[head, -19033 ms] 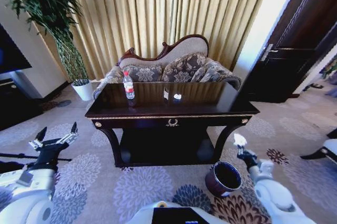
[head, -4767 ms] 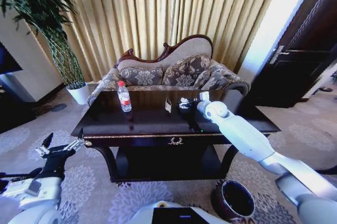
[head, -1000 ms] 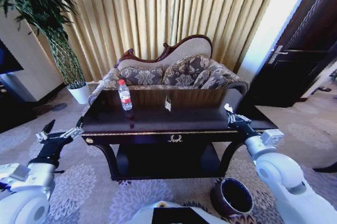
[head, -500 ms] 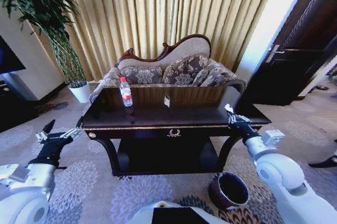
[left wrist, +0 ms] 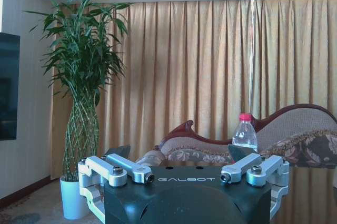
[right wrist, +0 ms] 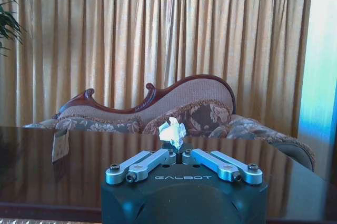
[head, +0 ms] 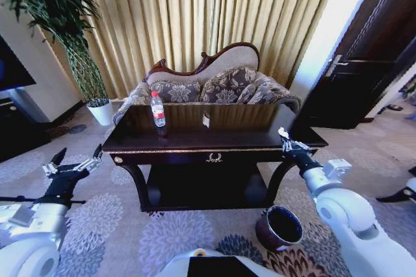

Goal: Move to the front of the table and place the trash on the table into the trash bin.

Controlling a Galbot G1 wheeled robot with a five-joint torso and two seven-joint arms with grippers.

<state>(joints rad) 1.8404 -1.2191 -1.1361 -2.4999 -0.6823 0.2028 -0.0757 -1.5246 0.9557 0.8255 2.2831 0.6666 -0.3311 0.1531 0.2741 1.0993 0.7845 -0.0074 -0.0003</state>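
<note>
Now the left hand (head: 73, 164) is idling with fingers apart at 8 o'clock. The bottle (head: 158, 109) and one scrap (head: 205, 119) are waiting on the tabletop (head: 214, 139). The right hand (head: 286, 142), back off the tabletop, is pinching a scrap (right wrist: 172, 131); the bin (head: 279, 228) at 5 o'clock is looking empty.

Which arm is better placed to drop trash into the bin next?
Right. Its claw is shut on a paper scrap and sits nearer the trash bin; the left claw is open, empty, far off.
</note>
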